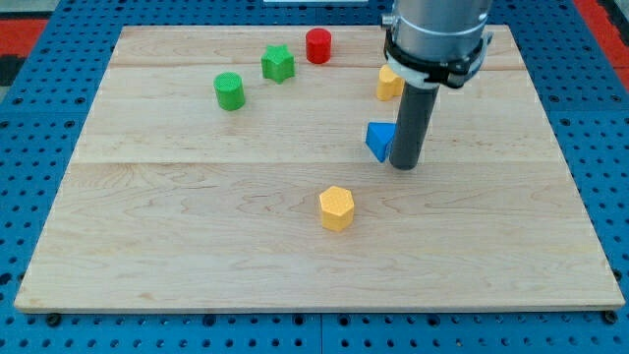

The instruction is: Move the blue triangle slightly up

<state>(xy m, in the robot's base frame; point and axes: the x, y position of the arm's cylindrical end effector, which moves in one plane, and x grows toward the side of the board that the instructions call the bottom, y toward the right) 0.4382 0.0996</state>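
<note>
The blue triangle (378,140) lies on the wooden board (197,236), right of the middle. My rod comes down from the view's top, and my tip (404,165) rests on the board against the triangle's right side, just below its middle. The rod hides the triangle's right part.
A yellow block (387,84) sits just above the triangle, partly hidden by the arm. A yellow hexagon (336,207) lies below and left of it. A red cylinder (317,45), a green star (278,63) and a green cylinder (229,90) stand at the upper left.
</note>
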